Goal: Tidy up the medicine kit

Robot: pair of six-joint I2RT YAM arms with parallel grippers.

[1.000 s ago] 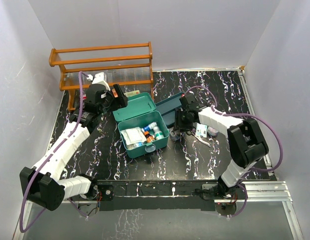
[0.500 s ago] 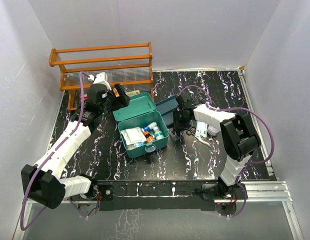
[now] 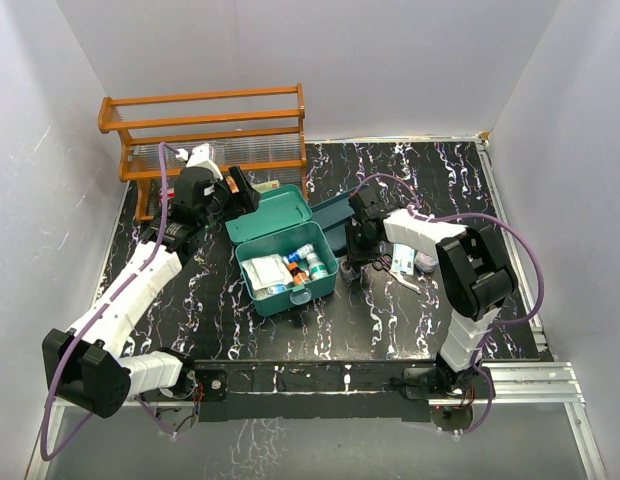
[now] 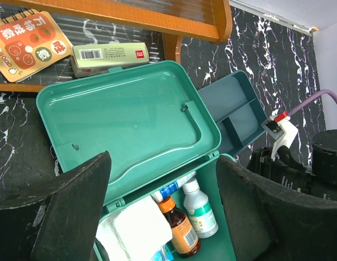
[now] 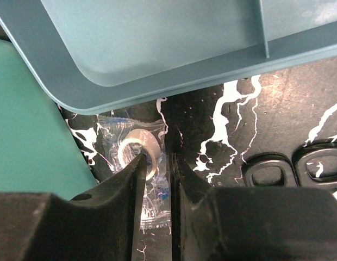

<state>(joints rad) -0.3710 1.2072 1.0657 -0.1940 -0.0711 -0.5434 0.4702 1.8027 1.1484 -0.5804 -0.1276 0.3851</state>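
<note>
The medicine kit (image 3: pixel 296 298) stands open mid-table, its lid (image 4: pixel 125 125) tipped back. Inside lie a brown bottle with an orange cap (image 4: pixel 179 228), a white bottle (image 4: pixel 201 209) and white gauze (image 4: pixel 138 234). My left gripper (image 3: pixel 245 190) hovers open behind the lid and, in the left wrist view, the left gripper (image 4: pixel 163 163) holds nothing. My right gripper (image 3: pixel 352 268) is down on the table just right of the kit. In the right wrist view the right gripper (image 5: pixel 156 163) is pinched on a clear packet holding a tape roll (image 5: pixel 130 145).
A darker blue-teal tray (image 3: pixel 335 212) lies behind the right gripper, and the tray (image 5: pixel 157 43) nearly touches the packet. Black scissors handles (image 5: pixel 293 171) and small packets (image 3: pixel 405 262) lie to the right. A wooden rack (image 3: pixel 205 125) with a notebook (image 4: pixel 30 35) and a green carton (image 4: pixel 108 57) stands at the back left.
The right gripper's jaws have narrowed around the tape packet, and the right arm has edged slightly left. The left arm has stayed put.
</note>
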